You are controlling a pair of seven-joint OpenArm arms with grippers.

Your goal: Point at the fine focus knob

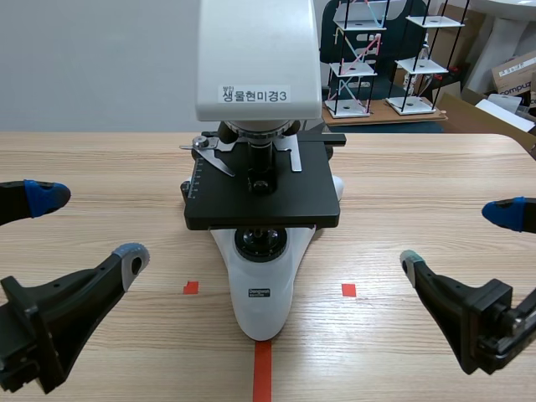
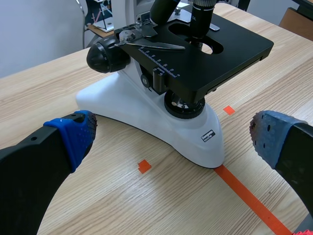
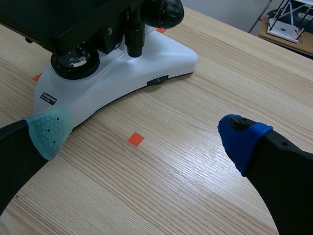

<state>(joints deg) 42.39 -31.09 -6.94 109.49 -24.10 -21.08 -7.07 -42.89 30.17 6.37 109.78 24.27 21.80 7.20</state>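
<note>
Left wrist view: fine focus knob (image 2: 100, 56) is round, black and drum-shaped. It sticks out sideways low on the microscope (image 1: 261, 276), just beside the black stage (image 1: 264, 197) and above the white base. Right wrist view shows a matching black knob (image 3: 166, 12) on the opposite side. The microscope stands mid-way across the wooden surface (image 1: 419, 167). Left gripper (image 1: 88, 226) sits low, fingers spread wide, nothing held, well apart from the knob. Right gripper (image 1: 457, 239) is likewise wide and empty.

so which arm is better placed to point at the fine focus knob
Probably left: the focus knob sits unobstructed ahead of the left gripper; on the right, the stage control hangs beside it.
</note>
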